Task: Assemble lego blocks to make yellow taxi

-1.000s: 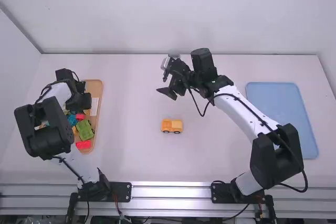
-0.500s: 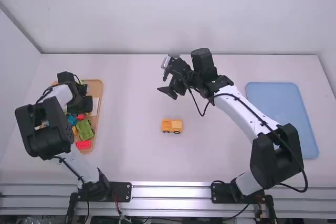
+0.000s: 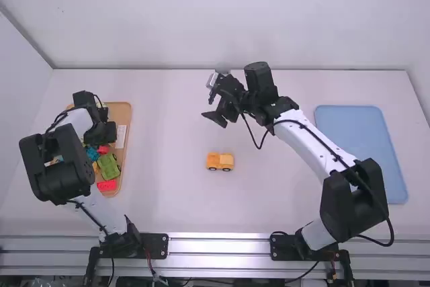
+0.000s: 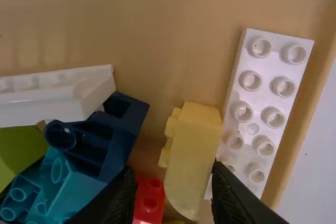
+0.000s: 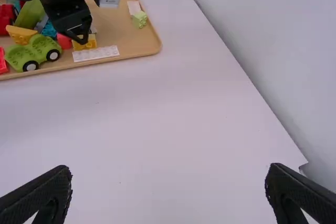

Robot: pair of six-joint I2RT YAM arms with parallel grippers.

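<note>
- The left fingers (image 4: 122, 196) are released; the yellow block (image 4: 195, 148) lies ahead, about between their tips.
- Its long axis goes across their closing line, nearly parallel to the white block (image 4: 264, 95) close beside, in the tray (image 3: 122, 110).
- The right fingers (image 5: 50, 190) stand wide apart, nearer the yellow car (image 3: 220, 161) on the bench (image 3: 168, 199).

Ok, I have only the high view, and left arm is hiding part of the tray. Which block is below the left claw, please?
Observer: A yellow block. The left wrist view shows it beside the white studded brick.

Operator: Thanks. Is the claw already closed on this block?

Observer: No. In the left wrist view the left claw has its fingers apart, wider than the block.
</note>
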